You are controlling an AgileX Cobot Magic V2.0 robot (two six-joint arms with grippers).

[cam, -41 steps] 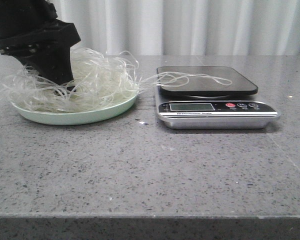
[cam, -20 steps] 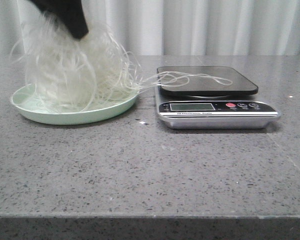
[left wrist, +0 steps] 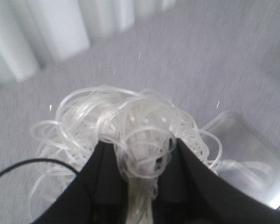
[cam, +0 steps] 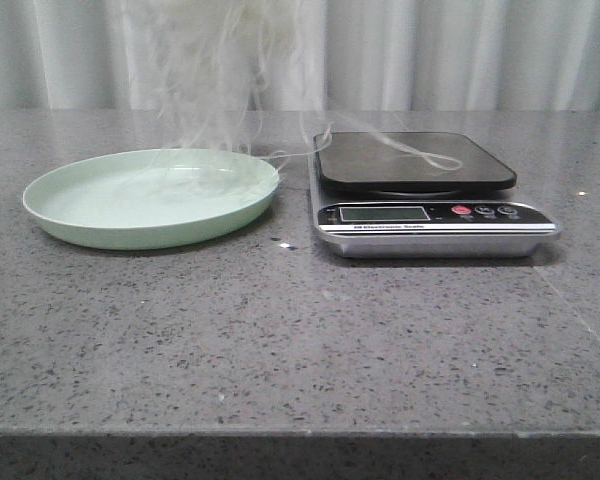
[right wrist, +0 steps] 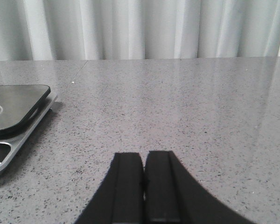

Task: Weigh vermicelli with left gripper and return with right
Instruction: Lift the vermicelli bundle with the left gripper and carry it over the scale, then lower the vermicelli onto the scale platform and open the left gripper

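Mint-green round plate (cam: 110, 215) at frame left lies bare; translucent whitish vermicelli tangle (cam: 220, 70) hangs blurred at upper centre, clamped by the left gripper (left wrist: 142, 154). Right gripper (right wrist: 143, 168) is closed, holding nothing.

The left gripper (left wrist: 141, 154), its fingers clamped on the vermicelli (cam: 220, 70), is rising out of the top of the front view, gone from where it was pressing down a second ago. The tangle is lifting off the plate (cam: 90, 205) beneath it, and its trailing loop is dragging across the scale (cam: 480, 165).
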